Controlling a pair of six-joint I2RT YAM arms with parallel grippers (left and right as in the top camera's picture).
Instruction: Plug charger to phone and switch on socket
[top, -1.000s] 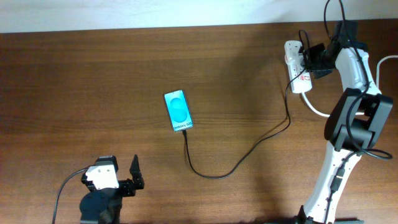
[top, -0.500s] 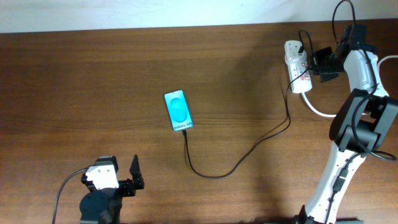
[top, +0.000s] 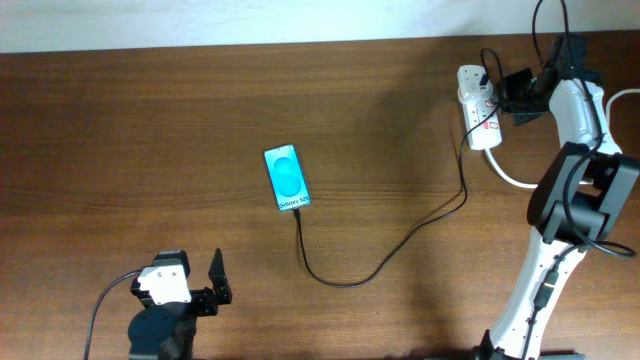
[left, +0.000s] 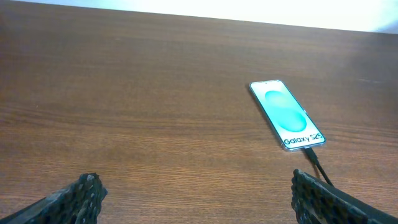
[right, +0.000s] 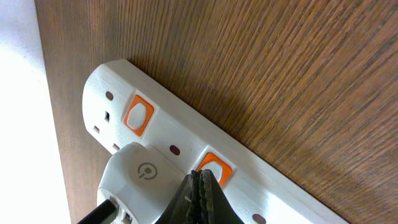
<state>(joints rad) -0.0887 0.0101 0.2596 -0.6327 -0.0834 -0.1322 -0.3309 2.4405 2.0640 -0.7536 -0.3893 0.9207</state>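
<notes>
The phone (top: 286, 178) lies mid-table with a cyan screen, also in the left wrist view (left: 288, 115). The thin black charger cable (top: 385, 258) runs from the phone's near edge in a curve to the white socket strip (top: 478, 125) at the far right. A white plug (right: 140, 177) sits in the strip (right: 261, 186). My right gripper (right: 200, 177) (top: 505, 98) is shut, its tips at an orange switch (right: 214, 168) next to the plug; overhead it is beside the strip. My left gripper (left: 196, 196) is open and empty near the front edge, overhead too (top: 205, 285).
A second orange switch (right: 138, 115) shows on the strip's far end. The strip's thick white cord (top: 515, 178) loops off to the right, under the right forearm. Wooden table top (top: 150, 120) extends to the left.
My right gripper has pulled back to the right off the strip, then come slightly left toward it again. The left arm, phone and cable have not moved.
</notes>
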